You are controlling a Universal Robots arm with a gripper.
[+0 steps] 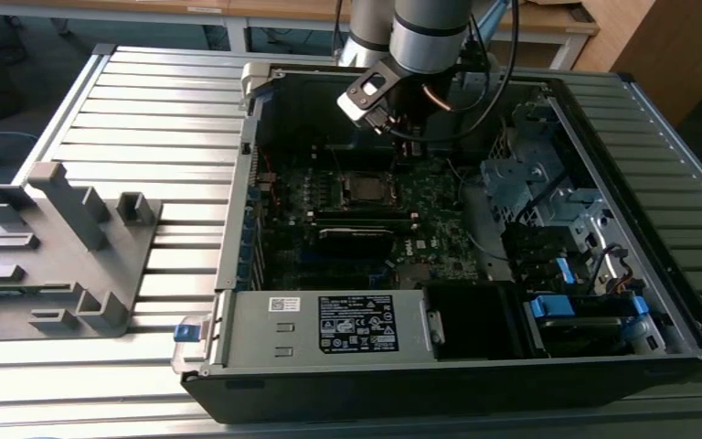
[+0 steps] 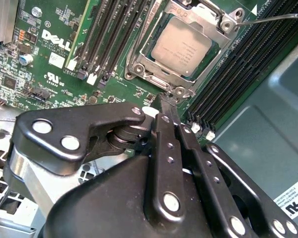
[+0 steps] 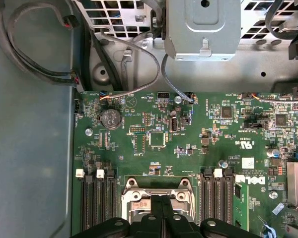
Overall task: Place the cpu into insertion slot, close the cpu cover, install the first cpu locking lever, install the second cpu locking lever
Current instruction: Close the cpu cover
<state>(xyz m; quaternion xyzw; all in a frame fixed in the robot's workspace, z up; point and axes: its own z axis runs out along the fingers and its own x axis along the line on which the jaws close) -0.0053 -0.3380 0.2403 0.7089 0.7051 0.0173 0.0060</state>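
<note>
Slats of grey metal make up the table (image 1: 143, 110), with a wooden bench (image 1: 266, 9) and a wooden cabinet (image 1: 656, 46) behind it. An open computer case (image 1: 449, 389) lies on the table, and a grey moulded fixture (image 1: 58, 238) stands well apart from it at the exterior view's left. The arm (image 1: 430, 27) reaches down into the far end of the case. A white-labelled power-supply box (image 1: 266, 329) fills the near end, and a drive cage (image 1: 528, 178) lines the side at the exterior view's right. The green motherboard (image 1: 437, 206) (image 3: 188, 139) covers the floor, a long black card (image 1: 357, 242) lying across it between the box and the insertion slot (image 1: 364, 187) (image 2: 134, 69). Loose dark cables (image 3: 39, 69) curl over the bare case floor beside the board. Black memory slots (image 2: 107, 34) (image 3: 97, 198) flank the socket on both sides. The gripper (image 1: 406, 137) (image 2: 168, 101) (image 3: 162, 198) hangs just beside the socket's edge, its 2 fingers (image 2: 165, 144) drawn together pad to pad, and its black linkage hides the nearer part of the socket in the first wrist view. The cpu cover (image 2: 209, 30) lies flat around the cpu (image 2: 181, 47), which sits in the socket with its dull grey face up. A thin wire lever (image 2: 273, 17) runs from 1 corner of the frame out over the memory slots.
</note>
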